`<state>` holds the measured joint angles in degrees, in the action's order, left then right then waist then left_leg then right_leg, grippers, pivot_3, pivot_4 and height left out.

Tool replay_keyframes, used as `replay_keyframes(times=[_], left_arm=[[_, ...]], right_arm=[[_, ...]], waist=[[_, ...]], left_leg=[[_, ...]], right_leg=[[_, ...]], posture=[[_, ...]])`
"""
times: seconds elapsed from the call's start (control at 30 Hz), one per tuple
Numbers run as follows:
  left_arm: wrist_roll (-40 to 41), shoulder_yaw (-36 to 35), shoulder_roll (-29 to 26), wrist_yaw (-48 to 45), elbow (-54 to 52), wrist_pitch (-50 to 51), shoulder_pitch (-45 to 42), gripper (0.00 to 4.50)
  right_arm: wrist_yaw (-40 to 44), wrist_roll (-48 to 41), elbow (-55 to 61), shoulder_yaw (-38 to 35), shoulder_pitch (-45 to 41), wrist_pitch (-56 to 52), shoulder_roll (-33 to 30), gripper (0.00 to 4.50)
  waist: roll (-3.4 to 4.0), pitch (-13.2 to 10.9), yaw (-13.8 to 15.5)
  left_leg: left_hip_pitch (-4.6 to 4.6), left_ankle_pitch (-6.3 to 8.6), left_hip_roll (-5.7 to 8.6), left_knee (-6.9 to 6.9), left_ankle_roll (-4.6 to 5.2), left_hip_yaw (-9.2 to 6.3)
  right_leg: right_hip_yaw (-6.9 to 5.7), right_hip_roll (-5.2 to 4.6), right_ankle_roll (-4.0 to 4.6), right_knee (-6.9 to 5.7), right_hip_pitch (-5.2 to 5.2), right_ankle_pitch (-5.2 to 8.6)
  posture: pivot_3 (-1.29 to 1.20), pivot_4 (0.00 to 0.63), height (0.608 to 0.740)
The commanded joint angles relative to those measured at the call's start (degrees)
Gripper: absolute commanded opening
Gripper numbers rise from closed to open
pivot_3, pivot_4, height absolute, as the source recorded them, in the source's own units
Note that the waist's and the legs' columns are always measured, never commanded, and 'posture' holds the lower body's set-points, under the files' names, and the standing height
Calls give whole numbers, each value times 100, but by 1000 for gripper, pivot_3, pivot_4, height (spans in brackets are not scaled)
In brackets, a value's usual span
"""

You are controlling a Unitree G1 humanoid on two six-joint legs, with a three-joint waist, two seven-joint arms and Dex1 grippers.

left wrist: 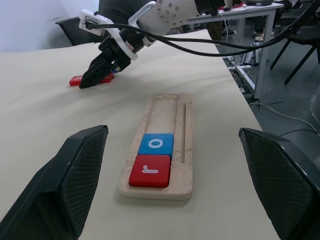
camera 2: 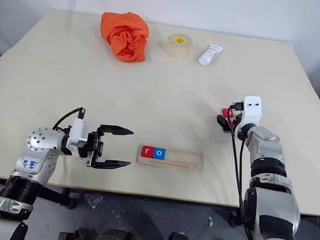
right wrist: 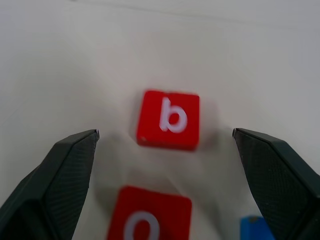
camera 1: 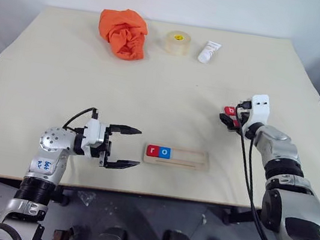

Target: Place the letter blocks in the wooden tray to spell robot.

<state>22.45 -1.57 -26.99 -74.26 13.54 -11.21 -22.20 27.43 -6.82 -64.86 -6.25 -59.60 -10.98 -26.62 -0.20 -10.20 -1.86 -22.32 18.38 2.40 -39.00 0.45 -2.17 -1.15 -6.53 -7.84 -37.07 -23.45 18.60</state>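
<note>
Two blocks, r (left wrist: 149, 170) and o (left wrist: 156, 144), filled the wooden tray's (camera 1: 176, 157) left end near the surface's (camera 1: 170, 91) front edge; the left gripper (camera 1: 124, 147) waited beside it, jaws spread, while the right gripper (right wrist: 165, 137), jaws wide, straddled the red b (right wrist: 169, 119), presumably next.

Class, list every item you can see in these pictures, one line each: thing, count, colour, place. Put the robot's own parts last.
Table: one, beige.
Wooden tray: one, pale wood, table's near edge.
Blocks in tray: red r, blue o, at its left end.
Loose blocks: red b, red o, a blue one, by the right pincer.
Cloth: one, orange, far side.
Tape roll: one, yellowish, far side.
Tube: one, white, beside tape.
Left pincer: black, open, left of tray.
Right pincer: black, open around b.
</note>
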Motion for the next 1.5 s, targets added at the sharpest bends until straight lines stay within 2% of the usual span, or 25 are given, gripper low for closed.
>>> replay_keyframes(times=[0.03, 0.1, 0.13, 0.17, 0.2, 0.27, 0.4, 0.43, 0.63, 0.73, 0.83, 0.93, 1.13, 1.3, 1.5], left_arm=[[119, -94, -55, 108, -269, -2, 50, 4448], [122, -93, -60, 139, -290, 5, 64, 4448], [121, -92, -63, 156, -299, 5, 72, 4500], [121, -95, -65, 173, -305, 5, 76, 4500], [122, -98, -68, 187, -315, 6, 84, 4500], [119, -104, -72, 211, -313, 1, 84, 4500], [113, -104, -79, 245, -301, -17, 86, 4500], [107, -105, -81, 249, -285, -28, 82, 4500], [127, -97, -104, 161, -172, -55, 54, 4500], [132, -77, -145, -12, -22, -108, 35, 4500], [135, -108, -192, -152, 175, -182, -8, 4500], [162, -160, -259, -284, 380, -186, -71, 4500], [179, -158, -278, -567, 853, -257, -270, 4500], [118, -96, -183, -703, 1199, -358, -541, 4500], [59, -56, -109, -817, 1436, -438, -770, 4500]], right_arm=[[-175, 1, -205, -143, -265, 100, 69, 4500], [-203, -17, -308, -207, -334, 77, 105, 4500], [-218, -23, -351, -236, -363, 58, 118, 4120], [-218, -26, -384, -256, -388, 44, 129, 3928], [-199, -22, -405, -267, -402, 50, 138, 3507], [-187, -12, -439, -283, -427, 54, 157, 3011], [-210, 21, -473, -292, -452, 48, 181, 1567], [-215, 23, -448, -295, -454, 47, 177, 1446], [-124, -93, 262, -379, -311, -56, 41, 1452], [-103, -365, 2398, -451, 594, -925, 12, 1452], [-201, -672, 4978, -543, 1919, -2034, -103, 1452], [-443, -1068, 7085, -858, 3054, -3209, -168, 1452], [-926, -1602, 9637, -1507, 4747, -4785, 48, 1452], [-1352, -1713, 10508, -1678, 5625, -5216, 533, 1452], [-1677, -1668, 10508, -1578, 5908, -5134, 932, 1452]], waist=[[0, 0, -10], [1, 0, -10], [1, 0, -8], [1, 0, -8], [1, 0, -8], [1, 0, -8], [1, 1, -8], [1, 1, -8], [2, 0, -5], [3, 1, 13], [6, 2, 66], [7, 3, 115], [7, 3, 183], [6, 3, 188], [6, 3, 163]], left_leg=[[0, 0, -1, 0, 0, 0], [0, 0, -2, 0, -1, 0], [0, 0, -1, 0, -1, 0], [0, 0, -1, 0, -1, 0], [0, 0, -1, 0, -1, 0], [0, 0, -1, 0, -1, 0], [0, 0, 0, 0, -1, 0], [0, 0, 0, 0, -1, 0], [0, 0, 0, 0, -1, 0], [-1, 2, -5, 1, -4, -7], [-10, 4, -6, 2, -9, -36], [-21, 6, 0, 3, -10, -41], [-10, 6, 5, 0, -4, -23], [-5, 5, 5, 1, -3, -26], [3, 5, 5, 4, -2, -13]], right_leg=[[0, 0, 0, -1, 0, 0], [0, 0, 0, -1, 0, 0], [1, -1, 0, -1, 0, 0], [0, -1, 0, 0, 0, 0], [1, -1, 0, 0, 0, 0], [0, -1, 0, 0, 0, 0], [1, -1, 0, 0, 1, 0], [1, -1, 0, 0, 1, 0], [2, -2, 0, 0, 0, 0], [3, -6, 0, 0, 0, 0], [5, -10, 1, 2, 0, 0], [5, -5, 2, 7, -6, -1], [6, -2, 2, 20, -1, -1], [28, -1, 4, 16, 1, 0], [21, 6, 4, 9, -1, 0]], posture=[[0, 150, 740], [0, 150, 740], [0, 150, 740], [0, 150, 740], [0, 150, 740], [0, 150, 740], [0, 150, 740], [0, 150, 740], [0, 150, 740], [0, 150, 740], [0, 150, 740], [0, 150, 740], [0, 150, 740], [0, 150, 740], [0, 150, 740]])
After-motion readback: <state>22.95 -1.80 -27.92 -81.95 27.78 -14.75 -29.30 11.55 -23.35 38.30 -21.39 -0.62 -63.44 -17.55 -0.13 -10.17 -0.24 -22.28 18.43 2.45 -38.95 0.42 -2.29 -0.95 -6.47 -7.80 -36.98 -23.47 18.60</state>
